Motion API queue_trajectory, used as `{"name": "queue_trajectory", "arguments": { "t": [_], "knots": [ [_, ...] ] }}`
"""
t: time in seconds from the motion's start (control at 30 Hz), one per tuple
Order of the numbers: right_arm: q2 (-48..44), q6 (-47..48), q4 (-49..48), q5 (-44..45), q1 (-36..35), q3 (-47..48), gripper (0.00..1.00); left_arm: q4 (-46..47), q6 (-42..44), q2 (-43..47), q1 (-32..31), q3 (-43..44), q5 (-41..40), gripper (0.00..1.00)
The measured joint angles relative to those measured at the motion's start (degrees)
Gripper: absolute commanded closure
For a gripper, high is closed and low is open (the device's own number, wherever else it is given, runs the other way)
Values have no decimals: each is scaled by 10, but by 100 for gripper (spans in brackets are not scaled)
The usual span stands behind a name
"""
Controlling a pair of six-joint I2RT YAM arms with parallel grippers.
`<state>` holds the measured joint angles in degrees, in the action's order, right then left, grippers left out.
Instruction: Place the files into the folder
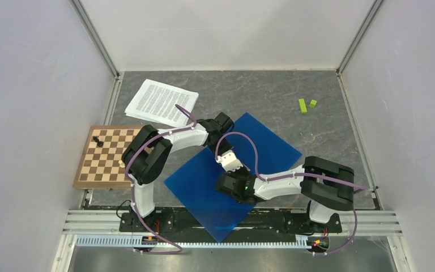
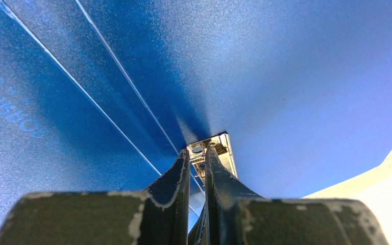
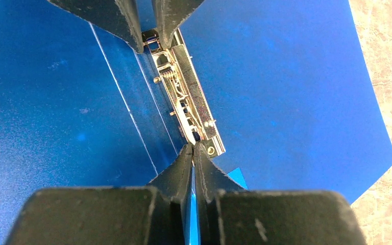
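The blue folder (image 1: 204, 192) lies open on the table, with its metal clip (image 3: 189, 97) running along the spine. My left gripper (image 1: 224, 134) is shut on the far end of the clip (image 2: 219, 148), its fingertips (image 3: 127, 30) straddling that end. My right gripper (image 3: 192, 146) is shut, its tips pinched on the near end of the clip's lever. In the top view the right gripper (image 1: 226, 154) sits just in front of the left one, over the middle of the folder. The files (image 1: 161, 102), a thin stack of printed white sheets, lie at the back left, apart from the folder.
A wooden chessboard (image 1: 110, 156) with a black piece (image 1: 96, 139) lies left of the folder, under the left arm's elbow. Two small green blocks (image 1: 306, 105) sit at the back right. Walls close in the table on three sides.
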<state>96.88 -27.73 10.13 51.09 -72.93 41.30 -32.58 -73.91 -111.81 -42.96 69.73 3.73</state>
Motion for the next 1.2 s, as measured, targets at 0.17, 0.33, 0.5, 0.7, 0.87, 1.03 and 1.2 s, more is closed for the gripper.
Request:
{"name": "queue_trajectory", "arguments": {
  "t": [0.17,0.33,0.5,0.7,0.87,1.03,1.2],
  "knots": [
    [0,-8,-2,3,0,-3,98,5,0,2,2,-5,4,98],
    [-29,-29,-20,-14,9,-22,98,8,0,3,2,-7,5,98],
    [-68,-66,-27,-49,28,-46,99,9,0,3,4,-7,8,98],
    [-106,-96,4,-51,34,-73,96,10,3,3,5,-8,11,98],
    [-164,-86,31,-58,50,-111,89,11,5,3,5,-9,11,98],
    [-198,-51,40,-87,53,-113,83,15,16,6,5,-11,11,98],
    [-227,-15,13,-123,68,-113,79,24,53,13,4,-12,3,98]
  ]
}}
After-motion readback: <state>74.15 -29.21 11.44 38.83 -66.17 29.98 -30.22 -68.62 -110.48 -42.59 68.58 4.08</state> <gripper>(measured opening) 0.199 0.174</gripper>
